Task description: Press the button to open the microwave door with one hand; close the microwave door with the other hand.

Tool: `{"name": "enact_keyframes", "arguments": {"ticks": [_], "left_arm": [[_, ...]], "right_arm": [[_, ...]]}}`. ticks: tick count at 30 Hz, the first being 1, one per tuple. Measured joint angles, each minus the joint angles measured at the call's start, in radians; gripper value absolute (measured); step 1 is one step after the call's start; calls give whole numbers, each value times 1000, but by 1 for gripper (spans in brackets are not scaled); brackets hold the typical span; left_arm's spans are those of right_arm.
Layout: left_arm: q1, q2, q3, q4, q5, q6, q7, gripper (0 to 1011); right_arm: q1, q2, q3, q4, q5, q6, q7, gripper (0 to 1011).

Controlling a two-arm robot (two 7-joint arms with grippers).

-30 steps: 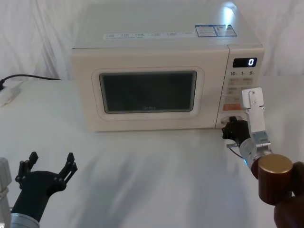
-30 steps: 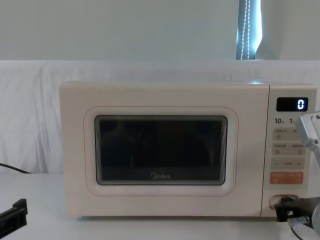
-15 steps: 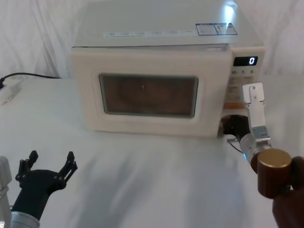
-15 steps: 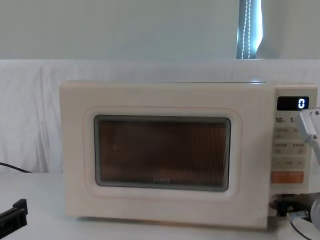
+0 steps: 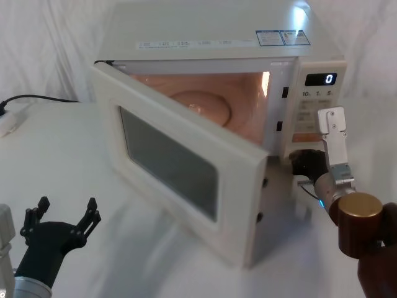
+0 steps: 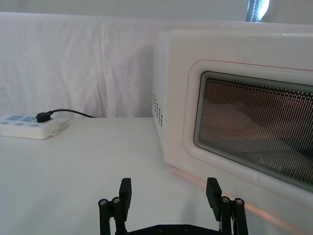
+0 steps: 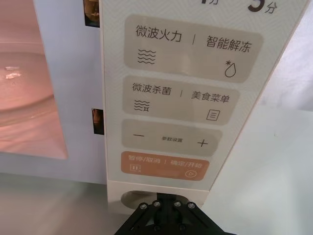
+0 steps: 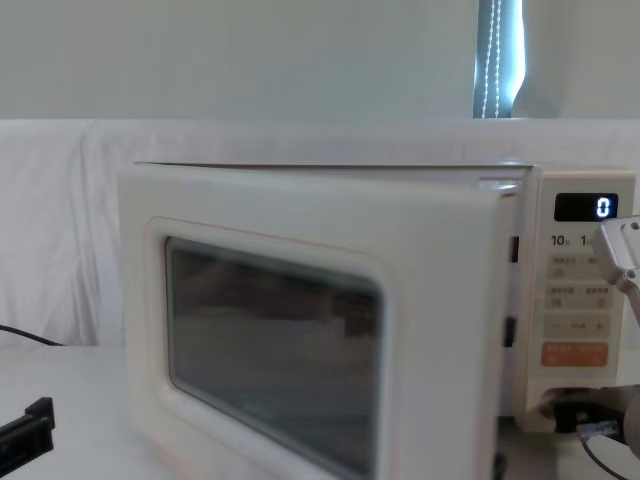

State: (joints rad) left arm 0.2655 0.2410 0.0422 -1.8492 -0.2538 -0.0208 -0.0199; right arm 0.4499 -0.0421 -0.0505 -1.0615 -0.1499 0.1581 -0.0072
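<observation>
The microwave door point(image 5: 180, 167) stands swung wide open on its left hinge, its free edge out over the table in front. The lit cavity point(image 5: 205, 102) shows behind it. My right gripper point(image 5: 305, 164) is shut, with its tips point(image 7: 164, 209) against the cream oval button point(image 7: 131, 198) at the bottom of the control panel, below the orange key point(image 7: 164, 166). My left gripper point(image 5: 62, 218) is open and low at the front left, well short of the door. In the left wrist view the left gripper point(image 6: 168, 205) faces bare table, with the door's window point(image 6: 254, 142) off to the right.
A white power strip point(image 5: 9, 121) with a black cable point(image 5: 43, 99) lies at the far left. The open door point(image 8: 270, 350) covers much of the table in front of the microwave. A white cloth hangs behind.
The door has sprung from shut to wide open, swinging toward me, and the cavity light is on. The right gripper has stayed at the button. The left gripper has not moved.
</observation>
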Motion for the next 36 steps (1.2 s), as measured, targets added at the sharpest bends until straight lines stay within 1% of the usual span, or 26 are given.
{"name": "enact_keyframes", "arguments": {"ticks": [13,22,28,29,34,35,36], "left_arm": [[0,0,0,0,0,0,0,1001],[0,0,0,0,0,0,0,1001],[0,0,0,0,0,0,0,1001],[0,0,0,0,0,0,0,1001],[0,0,0,0,0,0,0,1001],[0,0,0,0,0,0,0,1001],[0,0,0,0,0,0,0,1001]], "right_arm": [[-10,26,1,-22,12,37,47,0],[-33,46,-2,-65,25,69,80,0],[-71,63,-5,-134,41,99,114,0],[-71,63,-5,-134,41,99,114,0],[-117,77,-14,-213,63,115,150,0],[-133,81,-16,-242,73,118,163,0],[-133,81,-16,-242,73,118,163,0]]}}
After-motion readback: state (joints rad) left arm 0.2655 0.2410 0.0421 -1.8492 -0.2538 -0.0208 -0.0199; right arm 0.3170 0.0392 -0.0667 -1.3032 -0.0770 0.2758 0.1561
